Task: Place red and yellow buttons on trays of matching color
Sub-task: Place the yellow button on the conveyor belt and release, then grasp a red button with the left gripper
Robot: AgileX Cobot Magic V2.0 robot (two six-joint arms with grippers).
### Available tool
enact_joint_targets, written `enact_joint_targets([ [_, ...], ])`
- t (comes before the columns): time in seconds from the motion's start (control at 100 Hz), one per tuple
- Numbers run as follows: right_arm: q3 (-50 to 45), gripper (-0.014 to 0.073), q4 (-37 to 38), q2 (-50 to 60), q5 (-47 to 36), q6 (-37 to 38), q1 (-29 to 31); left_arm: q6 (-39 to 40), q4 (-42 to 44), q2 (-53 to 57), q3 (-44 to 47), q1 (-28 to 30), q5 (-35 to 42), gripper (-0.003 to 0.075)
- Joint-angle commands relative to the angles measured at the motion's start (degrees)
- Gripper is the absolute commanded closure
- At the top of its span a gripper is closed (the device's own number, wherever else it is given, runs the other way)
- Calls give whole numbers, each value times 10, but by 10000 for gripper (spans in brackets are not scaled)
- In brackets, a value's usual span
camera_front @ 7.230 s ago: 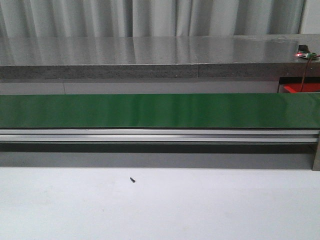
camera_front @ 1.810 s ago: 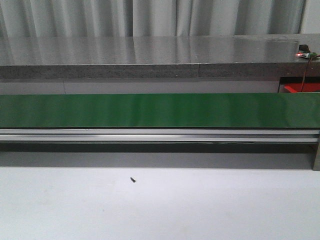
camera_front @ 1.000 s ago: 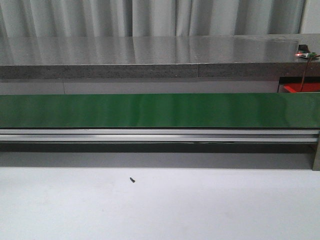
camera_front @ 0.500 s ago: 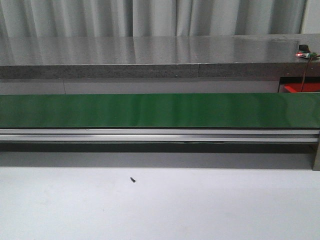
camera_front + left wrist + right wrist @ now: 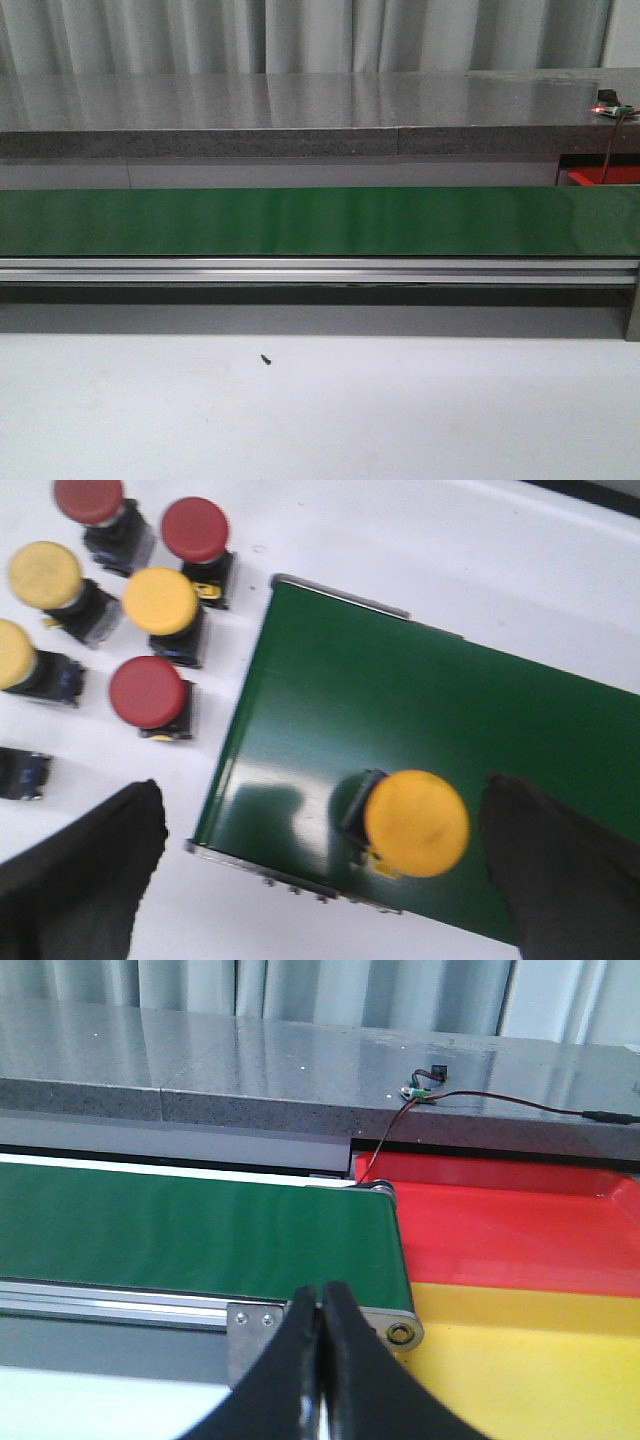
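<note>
In the left wrist view a yellow button [image 5: 417, 822] lies on the green conveyor belt [image 5: 330, 700] near its end. My left gripper [image 5: 320, 810] is open, its black fingers [image 5: 90, 865] wide apart on either side of the button and not touching it. Beside the belt, red buttons [image 5: 148, 692] and yellow buttons [image 5: 160, 600] stand on the white table. In the right wrist view my right gripper [image 5: 321, 1298] is shut on nothing, in front of the belt's other end. There lie the red tray [image 5: 500, 1225] and the yellow tray [image 5: 520, 1350].
The front view shows the long green belt [image 5: 320, 220] with nothing on it and neither gripper. A grey stone counter [image 5: 300, 110] runs behind it. A small black screw [image 5: 266, 359] lies on the white table. A wired circuit board [image 5: 425, 1088] sits on the counter.
</note>
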State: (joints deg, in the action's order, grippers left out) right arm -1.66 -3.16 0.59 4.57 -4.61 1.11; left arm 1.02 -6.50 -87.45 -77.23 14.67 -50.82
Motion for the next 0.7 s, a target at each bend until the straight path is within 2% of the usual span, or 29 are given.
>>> enact_joint_targets([
  [0.0, 10, 642, 0, 11, -46, -2, 2, -1, -4, 26, -20, 31, 16, 101],
  [0.42, 10, 642, 0, 11, -46, -2, 2, -2, -4, 13, -20, 162, 35, 101],
  [0.69, 10, 642, 0, 11, -46, -2, 2, -10, -4, -42, -20, 191, 31, 101],
])
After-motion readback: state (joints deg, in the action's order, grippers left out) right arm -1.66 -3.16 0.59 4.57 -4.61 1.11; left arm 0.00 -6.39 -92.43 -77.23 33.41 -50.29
